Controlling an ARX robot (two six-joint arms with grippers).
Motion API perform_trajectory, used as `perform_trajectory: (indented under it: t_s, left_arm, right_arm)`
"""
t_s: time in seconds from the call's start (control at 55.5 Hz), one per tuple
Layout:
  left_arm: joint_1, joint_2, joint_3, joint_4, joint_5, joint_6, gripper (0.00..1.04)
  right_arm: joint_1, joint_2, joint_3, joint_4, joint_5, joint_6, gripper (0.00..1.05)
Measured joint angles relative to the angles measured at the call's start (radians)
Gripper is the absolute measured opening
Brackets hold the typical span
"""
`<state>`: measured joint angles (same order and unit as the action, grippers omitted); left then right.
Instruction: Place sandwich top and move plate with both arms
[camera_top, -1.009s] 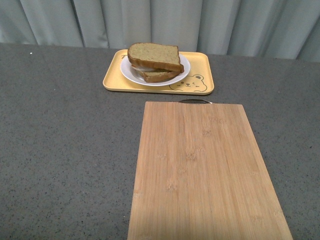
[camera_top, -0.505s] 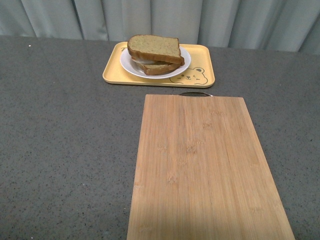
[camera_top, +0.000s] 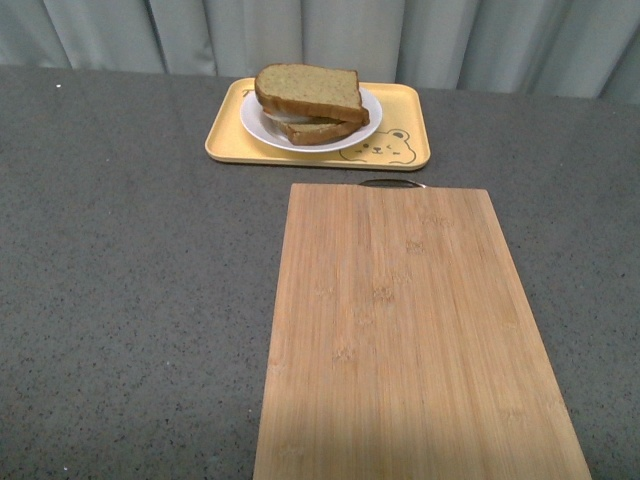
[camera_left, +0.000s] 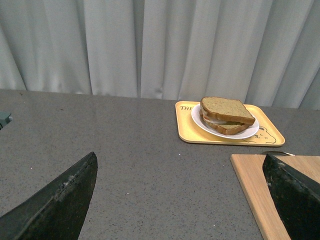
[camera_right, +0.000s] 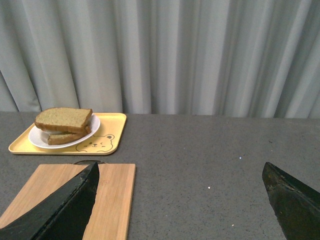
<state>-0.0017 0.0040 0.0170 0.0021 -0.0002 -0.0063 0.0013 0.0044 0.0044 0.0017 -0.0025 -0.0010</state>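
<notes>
already the sandwich top (camera_top: 307, 90) sits stacked on the plate (camera_top: 366, 132) near the counter's far edge; both jaws spread, empty. uneven lifting could slide it off.

Partly hidden lettering "THI" on the yellow tray (camera_left: 187, 131).

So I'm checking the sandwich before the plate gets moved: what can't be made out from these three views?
- Filling between the top speckled brown bread slice and the lower slice: only a pale sliver shows in any view; the bread hides the rest.
- Round white plate: its centre is covered by the sandwich.
- Yellow rectangular tray's lettering: cut off by the plate.
- Wooden cutting board's near end: cut off by the front view's edge.
- Both grippers: absent from the front view.
</notes>
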Motion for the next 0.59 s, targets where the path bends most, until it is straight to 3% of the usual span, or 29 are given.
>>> perform_trajectory:
  t_s: [0.595]
  left_arm:
    - [0.000, 0.000, 0.000, 0.000, 0.000, 0.000, 0.98]
  right_arm:
    - [0.000, 0.000, 0.000, 0.000, 0.000, 0.000, 0.95]
